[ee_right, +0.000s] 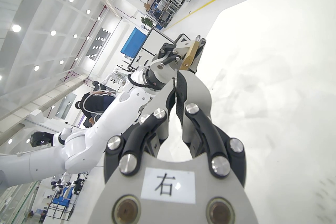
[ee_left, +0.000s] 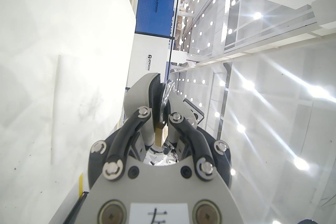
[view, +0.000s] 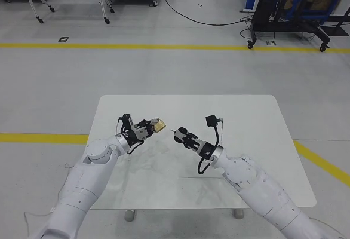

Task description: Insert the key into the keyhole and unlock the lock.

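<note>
Top view: left hand (view: 146, 127) tight around lock (view: 158, 125), right hand (view: 180, 135) tight on key (view: 172, 131).

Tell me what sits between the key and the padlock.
Nothing: in the top view a bare gap separates key from padlock, white table beneath.

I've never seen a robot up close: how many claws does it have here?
2. The left gripper holds the brass padlock; the right gripper, facing it, pinches the key.
</note>
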Motion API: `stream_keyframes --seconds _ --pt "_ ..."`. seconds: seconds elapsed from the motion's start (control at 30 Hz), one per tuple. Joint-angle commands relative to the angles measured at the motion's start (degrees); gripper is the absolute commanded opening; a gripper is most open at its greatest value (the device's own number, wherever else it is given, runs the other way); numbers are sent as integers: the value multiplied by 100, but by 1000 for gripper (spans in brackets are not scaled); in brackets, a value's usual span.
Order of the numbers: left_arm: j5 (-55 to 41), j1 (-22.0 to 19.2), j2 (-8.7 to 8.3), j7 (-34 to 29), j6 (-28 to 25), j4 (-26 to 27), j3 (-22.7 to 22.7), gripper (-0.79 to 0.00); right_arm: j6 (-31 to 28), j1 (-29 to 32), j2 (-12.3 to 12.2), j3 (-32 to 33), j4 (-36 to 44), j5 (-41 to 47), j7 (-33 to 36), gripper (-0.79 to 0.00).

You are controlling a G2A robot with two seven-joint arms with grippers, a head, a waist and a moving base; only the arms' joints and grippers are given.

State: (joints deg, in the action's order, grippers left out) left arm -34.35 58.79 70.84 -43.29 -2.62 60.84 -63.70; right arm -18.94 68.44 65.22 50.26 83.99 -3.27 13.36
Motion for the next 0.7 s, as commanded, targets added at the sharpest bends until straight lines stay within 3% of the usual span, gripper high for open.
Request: stream_keyframes --seconds 0.0,0.27,0.67 --pt "-4 -1 0 -3 4 -1 1 -785 -6 -3 1 -2 -9 -1 3 -785" --pt "76 159 7 390 -90 204 -43 -785 71 36 22 -12 8 2 -87 -785" --pt "440 244 41 652 -219 366 45 -785 382 -104 311 -372 -213 312 -486 -785"
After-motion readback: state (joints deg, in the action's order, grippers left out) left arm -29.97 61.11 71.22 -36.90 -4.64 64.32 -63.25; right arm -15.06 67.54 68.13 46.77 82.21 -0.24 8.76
